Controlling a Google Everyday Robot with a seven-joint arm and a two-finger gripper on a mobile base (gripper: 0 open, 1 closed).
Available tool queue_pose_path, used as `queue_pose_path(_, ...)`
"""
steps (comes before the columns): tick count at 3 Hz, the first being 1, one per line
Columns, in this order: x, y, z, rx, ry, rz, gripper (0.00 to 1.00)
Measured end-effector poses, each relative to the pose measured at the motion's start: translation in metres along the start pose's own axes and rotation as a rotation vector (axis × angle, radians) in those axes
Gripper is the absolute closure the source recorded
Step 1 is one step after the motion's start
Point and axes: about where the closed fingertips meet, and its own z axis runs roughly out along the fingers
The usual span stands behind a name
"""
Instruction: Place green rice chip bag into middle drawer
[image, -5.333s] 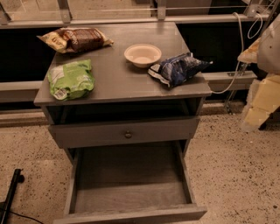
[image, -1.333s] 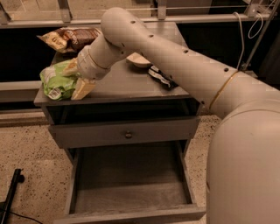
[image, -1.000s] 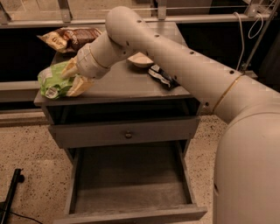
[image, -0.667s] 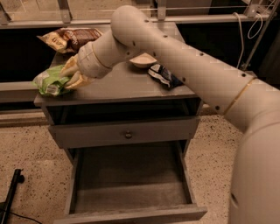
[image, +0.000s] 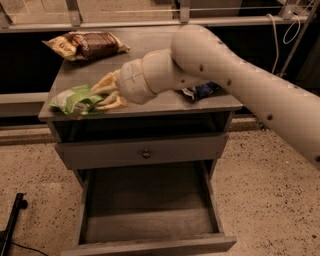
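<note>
Crinkly light-green rice chip bag (image: 75, 100) lies at the front left corner of the grey wooden table (image: 75, 70), its right end pinched in the robot's hand (image: 97, 98). The pale yellow fingers (image: 111, 80) close on the bag from the rear and the front. Whether the bag rests on the wood or is lifted clear of it cannot be told. Its far end pokes out to the left of the hand, over the table's edge.

The thick cream-white arm (image: 225, 65) reaches in from the right, across the table top, and ends in a rounded wrist just right of the hand.

Behind the hand, near the rear left corner, lies a brown-and-yellow snack bag (image: 87, 45). To the right of the hand, a dark blue bag (image: 200, 91) shows partly from under the arm.

Below the hand, a closed grey drawer front with a small round knob (image: 145, 154) sits under the table top. Lower again, the wide grey wooden drawer (image: 145, 222) stands pulled out, its flat floor bare. The bag is well above it and to its left.
</note>
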Motion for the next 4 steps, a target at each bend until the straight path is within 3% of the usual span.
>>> queue_pose_path(1, -0.008, 0.045, -0.029, 0.017, -0.156, 0.021, 1.00)
queue_pose_path(2, 0.011, 0.100, -0.054, 0.081, -0.323, 0.033, 1.00)
queue_pose_path(3, 0.043, 0.156, -0.075, 0.077, -0.377, 0.065, 1.00)
queue_pose_path(4, 0.082, 0.215, -0.080, -0.003, -0.305, 0.209, 1.00)
